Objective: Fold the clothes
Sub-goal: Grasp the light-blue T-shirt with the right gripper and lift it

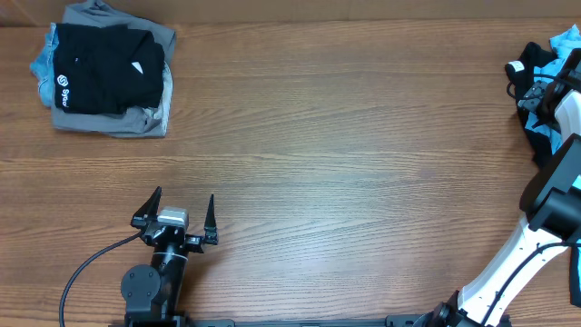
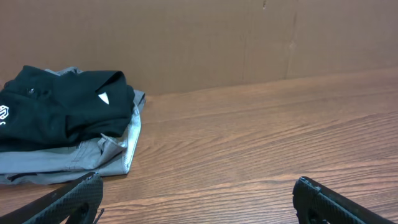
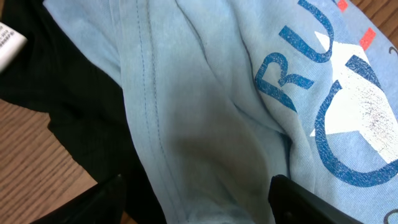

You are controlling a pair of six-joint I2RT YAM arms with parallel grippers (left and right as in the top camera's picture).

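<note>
The light blue T-shirt [image 3: 205,93] lies crumpled in a heap at the right edge of the table [image 1: 363,163], not spread flat. From overhead the heap's long axis runs from the far side toward the near side. In the right wrist view a stitched seam [image 3: 146,93] runs top to bottom down the cloth, leaning slightly. The blue lettering [image 3: 292,74], with white and coral-red marks beside it, sits tilted at the right of that view. Which way the collar points cannot be told. A black garment [image 3: 68,106] lies partly under the shirt on its left, with a white tag [image 3: 9,43] showing at its upper corner.

The right gripper [image 3: 196,193] hangs right over the heap with its jaws well apart. The two fingers [image 3: 311,196] stand on either side of a fold of blue cloth, but nothing is clamped. Whether the tips touch the fabric cannot be told.

Well apart from all this, at the far left corner of the table, sits a folded stack [image 1: 109,82] – black on top, grey and blue beneath. The left gripper [image 1: 175,216] is near the front edge, jaws spread wide, holding nothing.
</note>
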